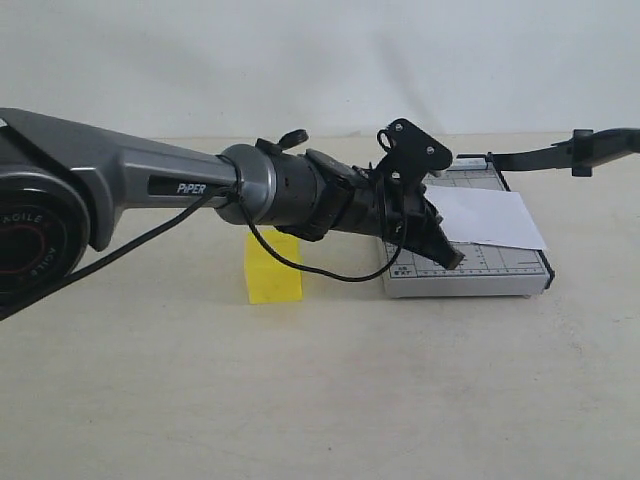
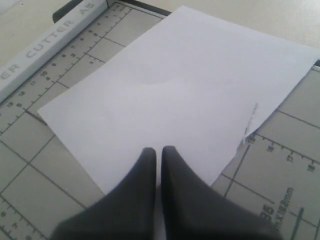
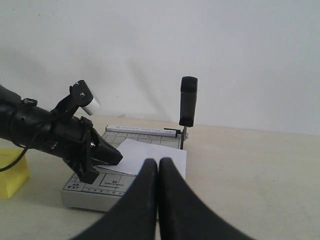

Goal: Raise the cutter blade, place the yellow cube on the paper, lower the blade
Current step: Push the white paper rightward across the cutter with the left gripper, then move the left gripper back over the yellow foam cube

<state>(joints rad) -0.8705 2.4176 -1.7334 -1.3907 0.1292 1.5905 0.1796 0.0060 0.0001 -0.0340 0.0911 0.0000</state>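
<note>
A smooth grey metal arm reaches in from the left above the pale, matte tabletop. Under it the yellow cube, plain and square-edged, sits on the tabletop just left of the grey gridded base (clear of the sheet). The left hand has its tapered black fingers pressed together on the edge of the paper, a flat white rectangle lying askew on the base. The cutter blade, a thin black lever with a thick rounded handle, stands raised at the right. The right hand is likewise pinched together but empty, apart from the cutter.
</note>
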